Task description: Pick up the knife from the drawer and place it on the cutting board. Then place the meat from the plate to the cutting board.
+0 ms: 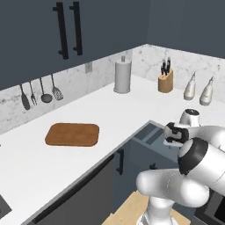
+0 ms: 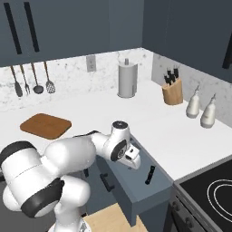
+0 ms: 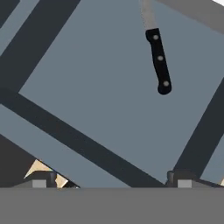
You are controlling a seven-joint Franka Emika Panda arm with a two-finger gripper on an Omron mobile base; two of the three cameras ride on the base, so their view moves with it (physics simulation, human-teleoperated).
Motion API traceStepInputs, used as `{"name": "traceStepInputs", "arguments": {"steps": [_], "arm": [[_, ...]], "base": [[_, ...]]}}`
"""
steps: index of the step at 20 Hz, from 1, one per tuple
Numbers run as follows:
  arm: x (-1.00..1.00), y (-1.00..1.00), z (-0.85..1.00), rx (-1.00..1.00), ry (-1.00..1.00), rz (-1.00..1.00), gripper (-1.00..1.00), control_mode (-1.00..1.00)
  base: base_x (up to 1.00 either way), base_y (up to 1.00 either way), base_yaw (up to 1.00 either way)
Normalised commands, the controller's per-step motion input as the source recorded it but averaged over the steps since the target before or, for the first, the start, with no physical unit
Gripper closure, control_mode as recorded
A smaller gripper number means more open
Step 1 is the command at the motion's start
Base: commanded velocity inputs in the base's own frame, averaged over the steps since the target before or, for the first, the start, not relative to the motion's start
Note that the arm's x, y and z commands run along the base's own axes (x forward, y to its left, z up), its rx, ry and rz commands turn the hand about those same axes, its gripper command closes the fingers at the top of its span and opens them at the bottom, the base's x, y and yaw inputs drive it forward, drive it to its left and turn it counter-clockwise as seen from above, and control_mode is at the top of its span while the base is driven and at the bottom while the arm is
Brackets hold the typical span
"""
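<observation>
Kitchen; knife block (image 1: 165, 81); hanging utensils (image 1: 40, 93); stovetop (image 2: 213, 192)

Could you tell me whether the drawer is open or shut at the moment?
Open: the drawer is pulled out from the cabinets, and the knife lies flat on its floor.

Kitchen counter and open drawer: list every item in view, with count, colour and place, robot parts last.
knife: one, black handle, silver blade, lying in the drawer
drawer: one, blue-grey, pulled open under the counter
cutting board: one, brown wood, flat on the counter
paper towel roll: one, grey, upright by the back wall
knife block: one, tan, black-handled knives in it
bottles: two, pale, right of the block
hanging utensils: four, dark, on the wall
stovetop: one, black, far right
gripper: one, open, above the drawer
</observation>
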Motion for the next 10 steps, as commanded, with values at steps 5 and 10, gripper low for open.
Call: {"name": "traceStepInputs", "arguments": {"steps": [5,10], "arm": [[0.17,-0.1,-0.67,0.0,0.0,-0.02,-1.0,-1.0],[0.07,-0.03,-0.27,0.0,0.0,-0.03,-1.0,-1.0]], "base": [[0.0,0.0,0.0],[0.0,0.0,0.0]]}}
